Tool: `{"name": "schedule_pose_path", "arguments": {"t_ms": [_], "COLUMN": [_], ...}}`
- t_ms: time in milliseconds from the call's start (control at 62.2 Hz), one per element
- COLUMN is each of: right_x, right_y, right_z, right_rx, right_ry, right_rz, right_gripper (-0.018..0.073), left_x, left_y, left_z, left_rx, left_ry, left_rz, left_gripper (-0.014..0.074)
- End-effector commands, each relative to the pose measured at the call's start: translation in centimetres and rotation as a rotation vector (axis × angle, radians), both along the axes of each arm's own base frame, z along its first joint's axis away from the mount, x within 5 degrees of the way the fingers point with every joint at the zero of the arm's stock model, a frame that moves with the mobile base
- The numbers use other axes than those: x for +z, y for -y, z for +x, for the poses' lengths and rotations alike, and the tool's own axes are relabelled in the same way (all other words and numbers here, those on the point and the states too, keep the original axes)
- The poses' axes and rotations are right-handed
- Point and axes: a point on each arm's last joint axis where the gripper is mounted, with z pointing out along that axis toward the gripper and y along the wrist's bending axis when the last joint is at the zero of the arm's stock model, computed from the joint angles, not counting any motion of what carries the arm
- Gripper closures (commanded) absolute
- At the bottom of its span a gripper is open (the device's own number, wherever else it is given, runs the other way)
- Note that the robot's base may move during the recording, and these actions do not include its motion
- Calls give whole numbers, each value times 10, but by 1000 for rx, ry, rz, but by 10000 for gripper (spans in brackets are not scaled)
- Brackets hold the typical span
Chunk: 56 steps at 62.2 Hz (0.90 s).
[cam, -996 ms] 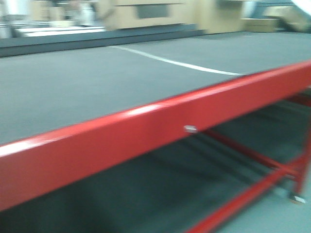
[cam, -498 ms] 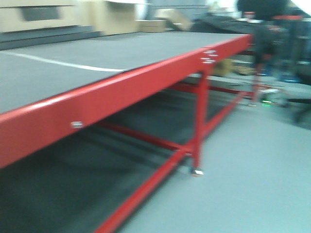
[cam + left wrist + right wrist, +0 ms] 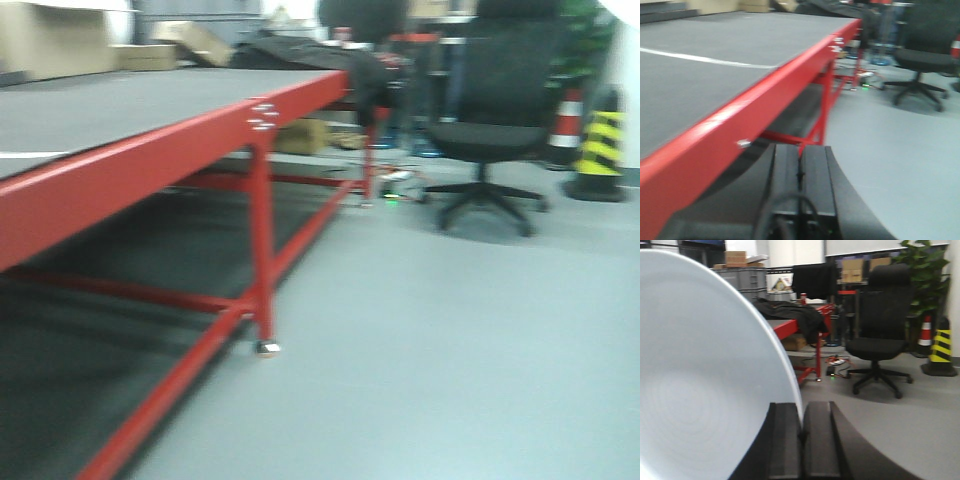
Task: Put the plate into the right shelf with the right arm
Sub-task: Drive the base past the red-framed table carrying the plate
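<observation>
transit step, i judged: the right arm (image 3: 802, 412) had its jaws clamped on the plate (image 3: 705, 375) rim, the dish upright and spreading left of them. the left arm (image 3: 800, 165) jaws sat closed, empty. no right shelf showed ahead of either; the next move called for facing it.

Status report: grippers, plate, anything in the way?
Right gripper: jaws shut on plate rim. Left gripper: jaws shut, empty. Right shelf not in view; red table left, office chair ahead.
</observation>
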Motion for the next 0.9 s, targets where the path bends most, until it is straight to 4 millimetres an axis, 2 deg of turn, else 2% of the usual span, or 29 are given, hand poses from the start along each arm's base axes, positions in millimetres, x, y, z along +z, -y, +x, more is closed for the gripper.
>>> {"name": "schedule_pose_path", "arguments": {"t_ms": [0,884], "right_x": [18,18], "right_y": [1,1], "right_z": [-3,-3], "right_rx": [-16,-16], "right_ry": [120,120], "right_rz": [8,8], "right_gripper": [508,508], "left_x": [5,5], "left_y": [-1,-1], "left_z": [-1,-1], "left_rx": [9,9], "left_ry": [89,89], "left_rz": [-18,-18], "left_gripper": [725,725]}}
